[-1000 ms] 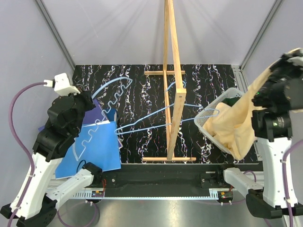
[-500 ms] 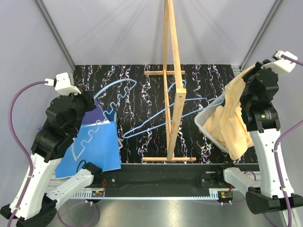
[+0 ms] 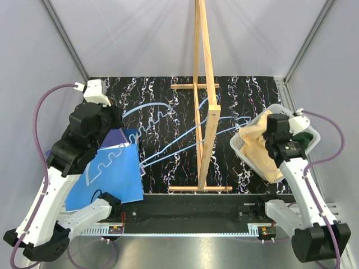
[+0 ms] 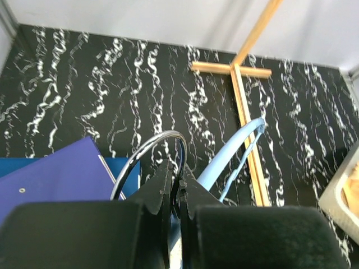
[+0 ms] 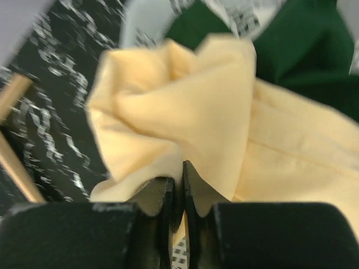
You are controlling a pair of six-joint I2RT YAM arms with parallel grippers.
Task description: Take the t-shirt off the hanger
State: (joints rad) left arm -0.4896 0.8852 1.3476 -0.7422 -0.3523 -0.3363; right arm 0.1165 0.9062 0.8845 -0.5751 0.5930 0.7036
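Observation:
The pale blue hanger point(image 3: 151, 106) hangs bare above the black marbled table, stopping short of the wooden rack. Its metal hook point(image 4: 151, 147) sits between the jaws of my left gripper point(image 4: 178, 179), which is shut on it; a blue arm of the hanger point(image 4: 230, 154) slants away to the right. The yellow t-shirt point(image 3: 258, 151) lies bunched in and over the white mesh basket point(image 3: 277, 107) at the right. My right gripper point(image 5: 182, 171) is low over the basket, its jaws pinched on a fold of the t-shirt point(image 5: 185, 106).
An upright wooden rack point(image 3: 205, 84) stands mid-table between the arms. A blue folder point(image 3: 115, 174) and a purple one point(image 3: 115, 137) lie under the left arm. A dark green cloth point(image 5: 297, 50) lies in the basket behind the t-shirt.
My right arm has come down from high at the right, lowering the t-shirt into the basket. My left arm has shifted slightly to the right, carrying the hanger with it.

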